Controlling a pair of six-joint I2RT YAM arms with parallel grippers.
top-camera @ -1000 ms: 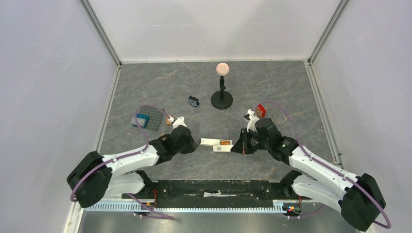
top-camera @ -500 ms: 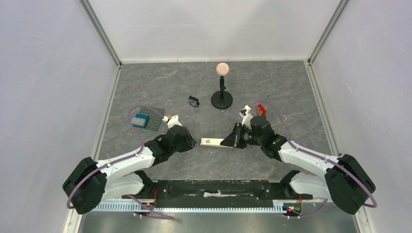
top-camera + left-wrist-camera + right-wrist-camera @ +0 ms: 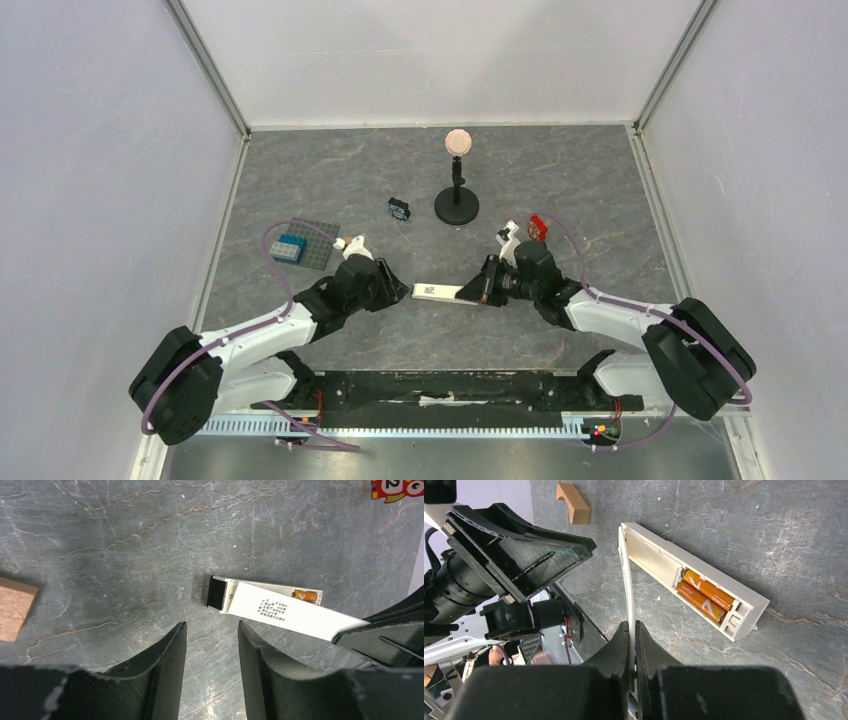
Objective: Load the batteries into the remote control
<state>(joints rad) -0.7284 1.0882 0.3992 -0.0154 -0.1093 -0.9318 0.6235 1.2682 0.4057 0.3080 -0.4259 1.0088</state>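
Your veined grey slab (image 3: 330, 180), boxed by white walls (image 3: 430, 60), stretches open ahead of your left gripper (image 3: 211, 630), its smooth black jaws parted just short of the black end of the remote (image 3: 659, 562), while your right gripper (image 3: 631, 630) clamps the thin white cover (image 3: 272, 609) edge-on beside the remote's open bay, two orange batteries (image 3: 704, 595) inside.

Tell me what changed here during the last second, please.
The right gripper kept hold of the white cover and carried it slightly left. The remote and its batteries stayed; the open left gripper hardly moved.
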